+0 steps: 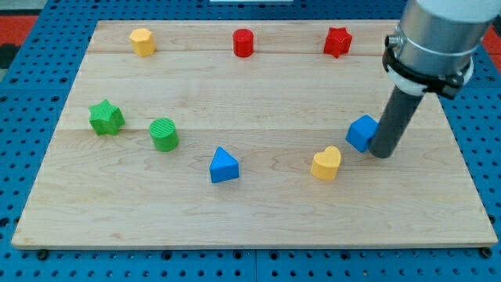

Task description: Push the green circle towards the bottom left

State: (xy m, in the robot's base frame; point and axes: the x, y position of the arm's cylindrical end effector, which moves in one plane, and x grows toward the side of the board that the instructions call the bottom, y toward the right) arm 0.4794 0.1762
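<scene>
The green circle [163, 134] stands at the view's left on the wooden board [250, 215], just right of a green star [106, 117]. My tip [382, 153] is far off at the view's right, touching the right side of a blue cube [362, 132]. The whole width of the board's middle lies between my tip and the green circle.
A blue triangle [224, 166] lies right and below the green circle. A yellow heart [326, 164] sits left and below my tip. Along the view's top are a yellow hexagon [142, 41], a red cylinder [243, 42] and a red star [337, 41].
</scene>
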